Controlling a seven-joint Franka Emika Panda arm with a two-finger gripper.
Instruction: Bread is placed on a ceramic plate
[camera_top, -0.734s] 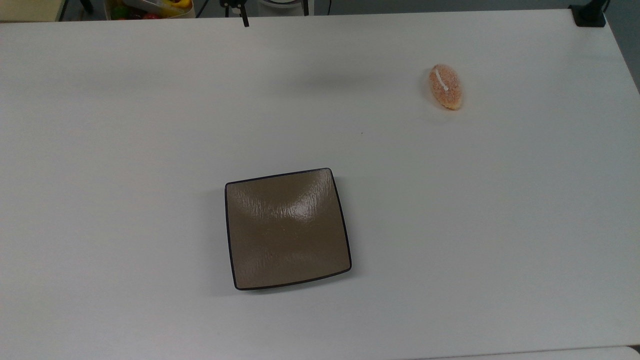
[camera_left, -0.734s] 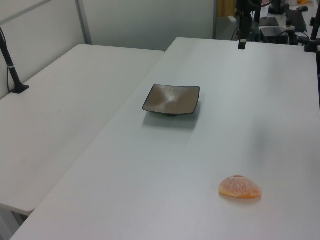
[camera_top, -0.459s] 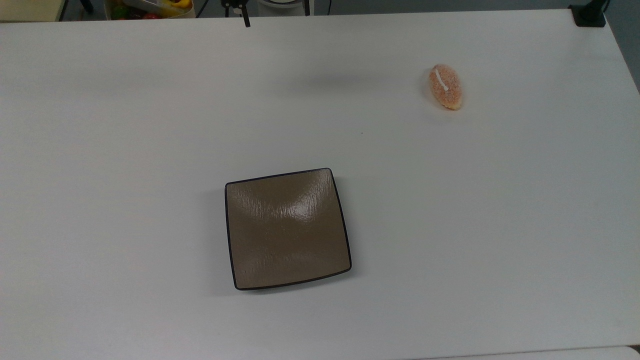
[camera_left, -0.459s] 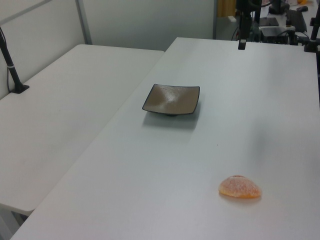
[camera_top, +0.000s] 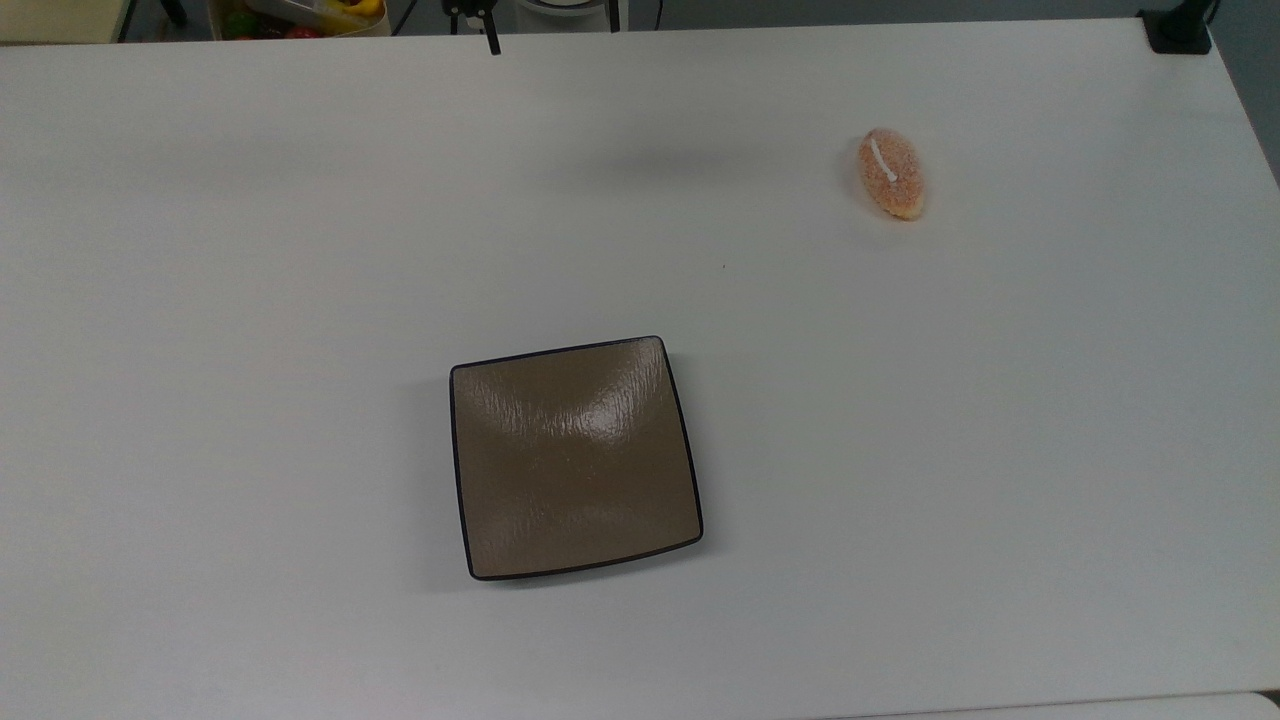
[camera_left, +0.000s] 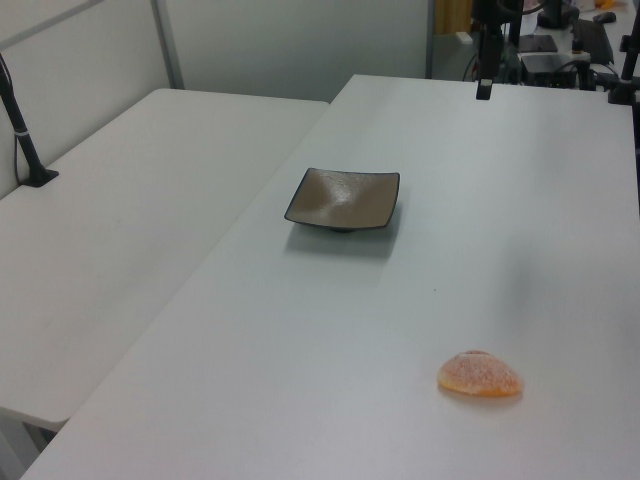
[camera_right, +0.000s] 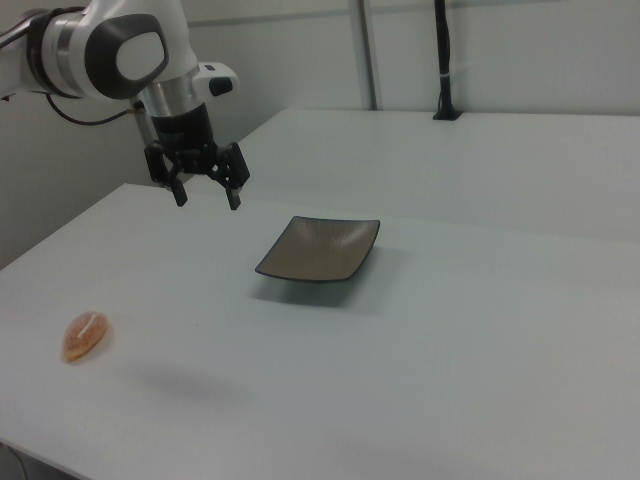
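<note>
- The ceramic plate (camera_top: 575, 458) is looking properly glossy, a glazed brown with light bouncing off a faintly rippled surface and a thin dark rim running round it.
- The bread (camera_top: 891, 173) is showing a grainy, sugary-looking crust in orange-pink, with a smooth white stripe on top and a paler, softer-looking underside.
- The table (camera_top: 250, 250) is reading as smooth matt white, laminate by the look of it.
- The arm (camera_right: 110, 45) is wearing shiny white plastic-looking shells with a grey joint cap.
- The gripper (camera_right: 206, 197) is looking like matt black hard plastic or metal, can't tell which.
</note>
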